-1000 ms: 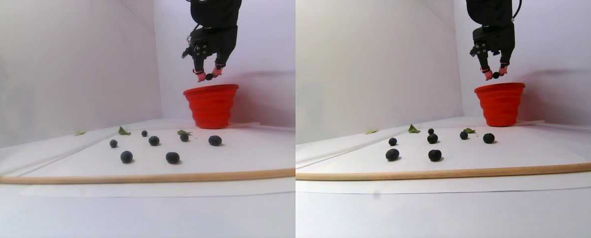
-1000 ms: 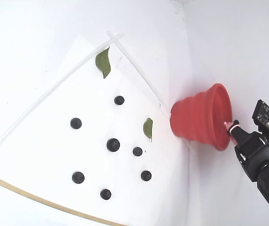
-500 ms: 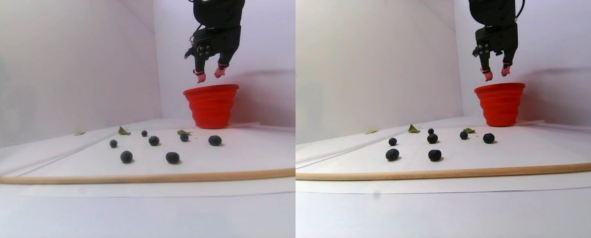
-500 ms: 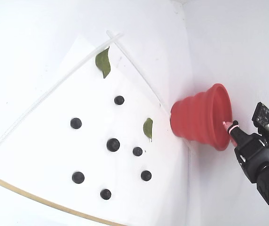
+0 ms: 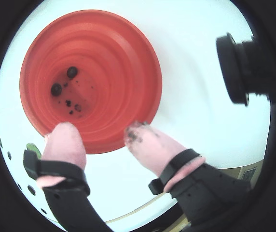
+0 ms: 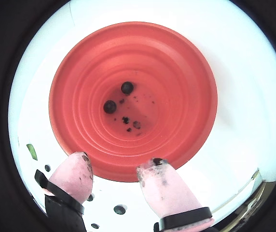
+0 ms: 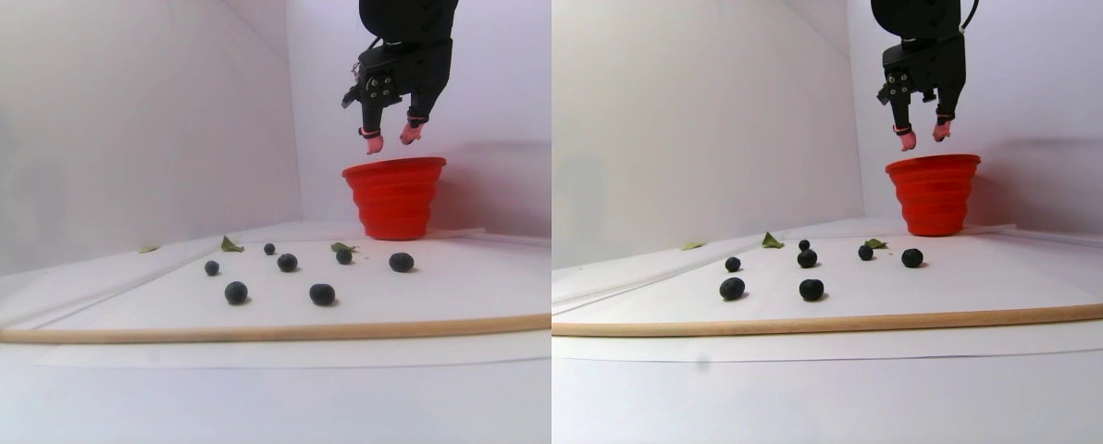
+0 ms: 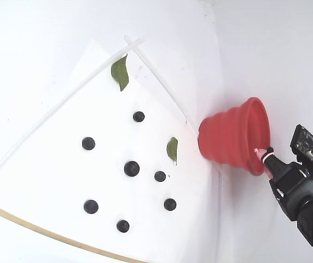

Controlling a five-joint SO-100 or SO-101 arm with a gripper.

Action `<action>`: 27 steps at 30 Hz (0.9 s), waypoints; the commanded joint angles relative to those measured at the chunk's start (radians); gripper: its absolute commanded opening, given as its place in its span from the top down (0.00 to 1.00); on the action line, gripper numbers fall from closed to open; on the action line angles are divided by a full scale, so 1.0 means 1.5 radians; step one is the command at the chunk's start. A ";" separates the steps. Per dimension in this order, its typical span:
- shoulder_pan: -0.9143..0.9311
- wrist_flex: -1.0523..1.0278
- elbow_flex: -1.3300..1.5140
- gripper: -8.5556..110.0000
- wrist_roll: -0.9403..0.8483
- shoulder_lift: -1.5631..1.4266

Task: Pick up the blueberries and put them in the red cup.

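The red cup (image 7: 394, 199) (image 8: 227, 139) stands at the back by the wall. My gripper (image 7: 391, 139) (image 8: 263, 152) hangs just above its rim, open, with nothing between its pink fingertips. Both wrist views look straight down into the cup (image 5: 118, 72) (image 6: 176, 96). Two blueberries (image 5: 72, 72) (image 6: 110, 107) lie on its bottom among dark specks. The gripper (image 5: 101, 130) (image 6: 116, 162) sits over the cup's near rim in those views. Several more blueberries (image 8: 132, 168) (image 7: 322, 294) are scattered on the white sheet in front of the cup.
Two green leaves (image 8: 120, 72) (image 8: 172, 149) lie on the sheet, one close to the cup's base. A thin wooden stick (image 7: 265, 331) (image 8: 47, 233) runs along the sheet's front edge. White walls close in behind and beside the cup.
A second ago the gripper was shut on a blueberry over the cup. It has since opened, that berry is gone from the fingertips, and the gripper has risen slightly.
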State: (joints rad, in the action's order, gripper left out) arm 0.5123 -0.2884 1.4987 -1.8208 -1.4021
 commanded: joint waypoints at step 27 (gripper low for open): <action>-0.027 -0.099 0.148 0.78 0.024 -0.250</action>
State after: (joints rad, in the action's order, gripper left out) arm 0.4878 -0.4295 1.7349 -1.7871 -1.6230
